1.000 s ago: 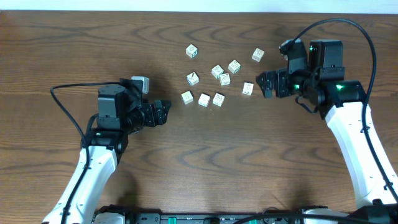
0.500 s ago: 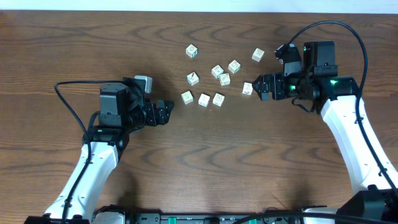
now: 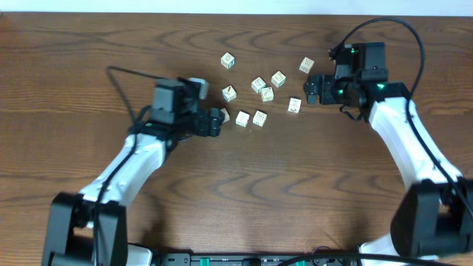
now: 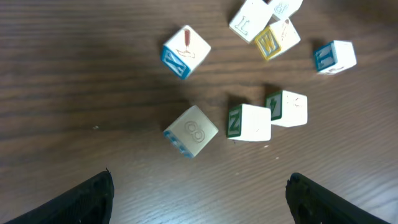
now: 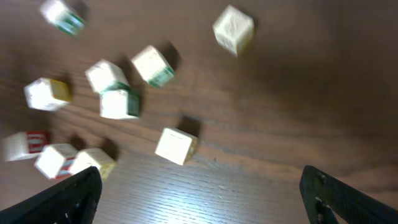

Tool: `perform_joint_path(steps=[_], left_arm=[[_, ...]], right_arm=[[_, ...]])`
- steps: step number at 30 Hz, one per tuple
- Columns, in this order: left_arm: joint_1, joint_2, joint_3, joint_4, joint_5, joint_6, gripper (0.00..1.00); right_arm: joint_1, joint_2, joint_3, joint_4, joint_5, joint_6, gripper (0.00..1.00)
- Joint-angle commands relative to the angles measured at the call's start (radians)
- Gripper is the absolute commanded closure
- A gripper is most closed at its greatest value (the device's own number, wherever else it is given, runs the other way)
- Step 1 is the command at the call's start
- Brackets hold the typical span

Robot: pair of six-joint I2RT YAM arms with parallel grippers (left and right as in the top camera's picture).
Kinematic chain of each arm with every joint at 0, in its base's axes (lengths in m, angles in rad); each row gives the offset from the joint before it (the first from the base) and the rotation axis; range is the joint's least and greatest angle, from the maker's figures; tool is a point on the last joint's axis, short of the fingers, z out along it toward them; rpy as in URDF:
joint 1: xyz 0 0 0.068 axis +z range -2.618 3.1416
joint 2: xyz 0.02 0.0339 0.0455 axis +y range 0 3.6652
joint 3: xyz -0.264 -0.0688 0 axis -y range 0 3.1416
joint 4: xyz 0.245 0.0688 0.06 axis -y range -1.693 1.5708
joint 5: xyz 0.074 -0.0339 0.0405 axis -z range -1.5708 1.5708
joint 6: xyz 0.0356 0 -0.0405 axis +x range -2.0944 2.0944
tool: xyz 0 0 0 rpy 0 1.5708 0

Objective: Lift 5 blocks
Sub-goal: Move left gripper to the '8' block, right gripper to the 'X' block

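Where left fingers (image 4: 87,198) spread, a block (image 4: 191,130) lies ahead (untouched).

Robotics lab workbench: a dark wood-grain table (image 3: 66,59) with a white, cabled left arm (image 3: 127,168) and right arm (image 3: 403,148), lettered blocks (image 3: 259,117) scattered between their jaws.

Dk brown wood-grain table (image 3: 244,192) fills view; pale strip (image 3: 148,6) along top edge, overhead cam.

Table (image 3: 66,52): dark brown wood grain
Blocks (image 3: 259,85): cream, with green, blue, yellow or red printed faces
Left gripper (image 3: 216,120): black
Right gripper (image 3: 312,88): black
Block nearest left gripper (image 4: 193,130): pale grey ring marks, blue side
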Motion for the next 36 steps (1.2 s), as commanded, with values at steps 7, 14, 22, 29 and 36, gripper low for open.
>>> perform_joint_path(steps=[7,14,22,29,36], left_arm=[[-0.021,0.039,0.081,-0.102,-0.179,0.104,0.14],[-0.022,0.093,0.081,-0.108,-0.175,0.107,0.18],[-0.076,0.154,0.082,-0.082,-0.167,0.114,0.18],[-0.117,0.155,0.081,-0.067,-0.168,0.114,0.18],[-0.12,0.155,0.082,-0.058,-0.168,0.114,0.18]], right_arm=[[0.082,0.194,0.168,-0.101,0.027,0.14,0.01],[0.143,0.276,0.173,-0.086,0.07,0.252,0.09],[0.156,0.323,0.172,-0.082,0.087,0.301,0.27],[0.156,0.33,0.172,-0.082,0.117,0.306,0.53],[0.156,0.351,0.171,-0.079,0.138,0.3,0.64]])
